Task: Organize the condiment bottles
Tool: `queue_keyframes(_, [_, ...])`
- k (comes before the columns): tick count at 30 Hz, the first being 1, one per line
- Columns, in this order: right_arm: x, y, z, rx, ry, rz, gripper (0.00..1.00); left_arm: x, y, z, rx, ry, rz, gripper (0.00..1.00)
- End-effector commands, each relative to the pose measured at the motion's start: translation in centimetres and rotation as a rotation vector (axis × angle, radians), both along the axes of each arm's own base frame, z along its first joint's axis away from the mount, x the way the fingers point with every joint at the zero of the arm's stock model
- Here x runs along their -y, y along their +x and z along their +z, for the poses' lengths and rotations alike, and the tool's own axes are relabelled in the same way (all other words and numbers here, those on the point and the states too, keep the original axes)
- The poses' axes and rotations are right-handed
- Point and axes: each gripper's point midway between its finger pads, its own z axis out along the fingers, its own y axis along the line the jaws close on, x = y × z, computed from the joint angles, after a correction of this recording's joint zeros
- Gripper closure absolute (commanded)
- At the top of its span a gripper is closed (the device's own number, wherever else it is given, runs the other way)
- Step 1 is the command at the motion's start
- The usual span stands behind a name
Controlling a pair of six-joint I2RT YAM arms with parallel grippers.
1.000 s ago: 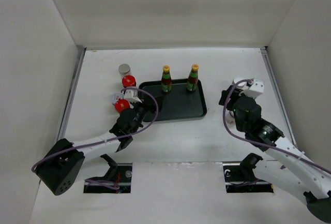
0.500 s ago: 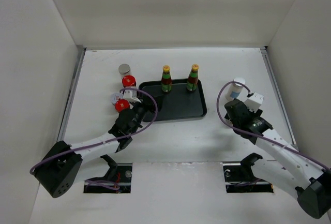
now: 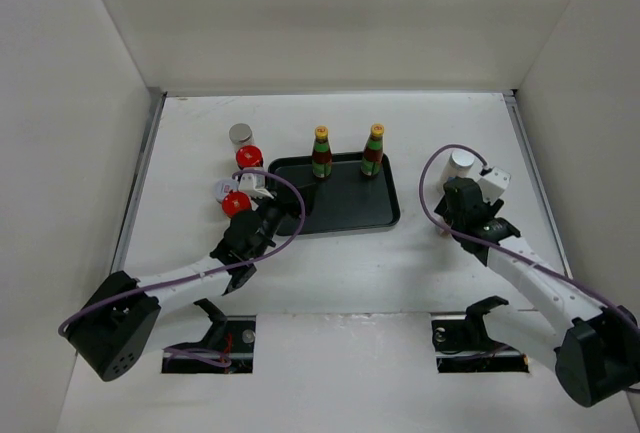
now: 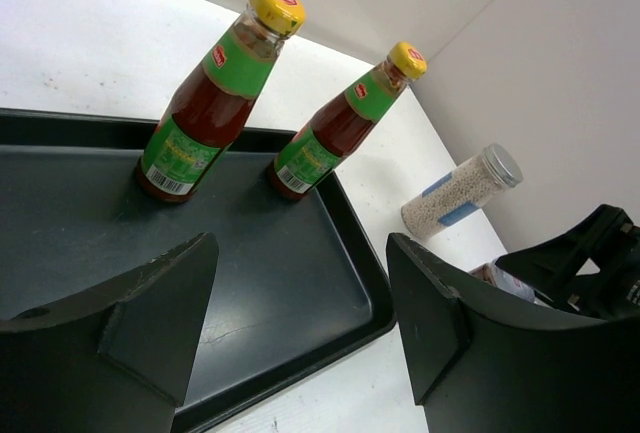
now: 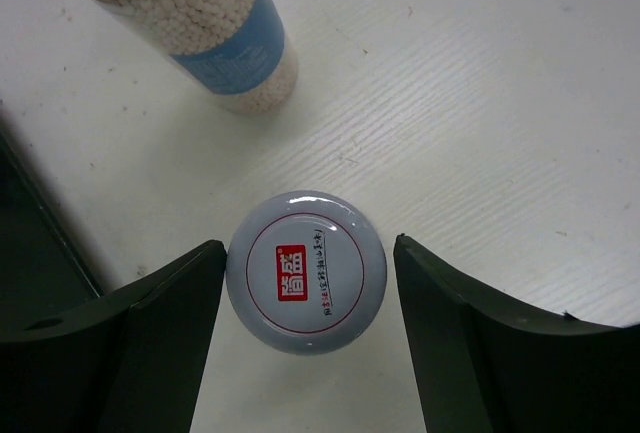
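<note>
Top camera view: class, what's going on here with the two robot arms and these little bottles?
The right gripper hangs open over a white-lidded jar with a red label, fingers either side, not clamped. A clear silver-lidded jar of white beads stands beside it. The left gripper is open and empty at the edge of the black rectangular tray, where two red-sauce bottles with green labels and yellow caps stand upright. Two red-lidded jars stand left of the tray.
</note>
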Motion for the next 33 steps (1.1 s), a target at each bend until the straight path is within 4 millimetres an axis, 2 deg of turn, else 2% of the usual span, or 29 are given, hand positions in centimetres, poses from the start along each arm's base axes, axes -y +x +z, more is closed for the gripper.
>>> queue_keyframes(1, [-0.5,1.4,0.2,0.039,0.025,0.025,0.26,0.3,0.1,1.9,0.047,-0.053,-0.008,0.33])
queue_keyframes(7, [-1.1,1.6,0.3,0.057,0.052,0.044,0.22,0.2,0.1,2.1,0.051,-0.055,-0.009,0.33])
queue_keyframes(10, [-1.1,1.4,0.1,0.062,0.059,0.047,0.24,0.4,0.2,1.9,0.047,-0.051,-0.011,0.33])
queue_keyframes(13, [-1.0,1.5,-0.2,0.048,0.046,0.045,0.38,0.4,0.1,2.0,0.045,-0.059,-0.016,0.33])
queue_keyframes(16, [-0.6,1.6,0.4,0.076,0.040,0.026,0.50,0.3,0.2,2.1,0.047,-0.061,-0.013,0.33])
queue_keyframes(19, [-1.6,1.9,3.7,0.173,0.057,0.053,0.52,0.2,0.1,2.2,0.050,-0.065,-0.012,0.33])
queue_keyframes(22, [-4.0,2.1,8.0,0.283,0.098,0.131,0.53,0.2,0.3,2.1,0.047,-0.062,-0.009,0.33])
queue_keyframes(25, [-8.2,2.8,10.7,0.311,0.119,0.263,0.55,0.3,0.4,1.9,0.040,-0.060,-0.010,0.33])
queue_keyframes(29, [-14.9,4.8,12.1,0.355,0.118,0.420,0.55,0.3,0.4,1.9,0.040,-0.059,-0.012,0.33])
queue_keyframes(33, [-20.4,7.8,12.1,0.390,0.090,0.530,0.55,0.1,0.4,2.2,0.051,-0.059,-0.005,0.33])
